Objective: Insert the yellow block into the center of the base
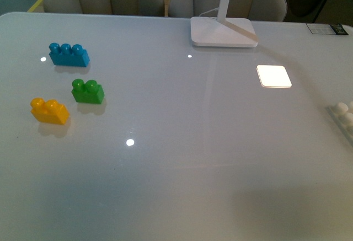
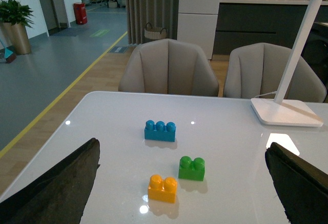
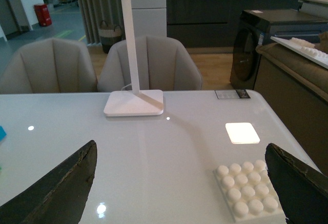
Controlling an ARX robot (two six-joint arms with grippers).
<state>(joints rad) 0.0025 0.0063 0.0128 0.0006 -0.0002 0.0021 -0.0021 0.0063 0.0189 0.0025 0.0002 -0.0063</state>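
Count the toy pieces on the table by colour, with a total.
yellow block: 1
green brick: 1
blue brick: 1
white base: 1
Total: 4

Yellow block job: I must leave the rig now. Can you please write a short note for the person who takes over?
Hands: the left hand and the right hand are both open and empty, above the table.
The yellow block stands free on the left side, near the green block.
The base lies at the right edge, studs bare.
Done: nothing yet.
Left: grasp the yellow block, likely with the left hand, carry it over, press it onto the base centre.
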